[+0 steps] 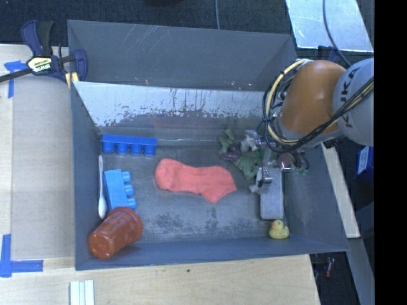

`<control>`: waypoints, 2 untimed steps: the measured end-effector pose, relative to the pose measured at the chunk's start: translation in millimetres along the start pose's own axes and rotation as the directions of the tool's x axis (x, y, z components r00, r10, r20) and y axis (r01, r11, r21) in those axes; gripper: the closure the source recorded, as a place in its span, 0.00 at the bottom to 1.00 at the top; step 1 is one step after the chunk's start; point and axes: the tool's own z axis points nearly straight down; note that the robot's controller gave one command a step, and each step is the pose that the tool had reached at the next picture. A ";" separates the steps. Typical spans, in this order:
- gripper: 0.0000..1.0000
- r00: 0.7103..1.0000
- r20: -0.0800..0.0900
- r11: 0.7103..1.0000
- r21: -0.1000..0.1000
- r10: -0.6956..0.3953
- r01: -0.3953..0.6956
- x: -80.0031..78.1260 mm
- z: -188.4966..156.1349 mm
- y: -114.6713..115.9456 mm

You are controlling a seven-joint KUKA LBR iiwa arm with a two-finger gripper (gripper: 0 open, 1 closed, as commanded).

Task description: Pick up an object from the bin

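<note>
Grey bin [84, 170]: floor scuffed, far wall scratched. Your tool [266, 170] hangs at the bin's 3 o'clock over one green leafy toy [236, 152], which sprawls 11 to 5; you cannot tell how far the tool is open. One grey block [271, 203] at its 6 o'clock, lying 12 to 6. Also: two blue bricks [129, 146], one pink cloth [194, 178], one jar [114, 234], one duck [278, 230].

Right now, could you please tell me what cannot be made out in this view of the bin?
1. Green leafy thing: its right side is hidden behind the gripper, camera view.
2. Grey block: its upper end lies under the gripper, so contact cannot be told.
3. White stick beside the blue block: too thin to identify.
</note>
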 end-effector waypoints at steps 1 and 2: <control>0.00 1.000 0.007 1.000 0.003 -0.013 0.013 -5.2 -3.6 9.8; 0.00 0.997 0.002 0.997 0.002 -0.081 0.081 -17.0 -49.1 15.6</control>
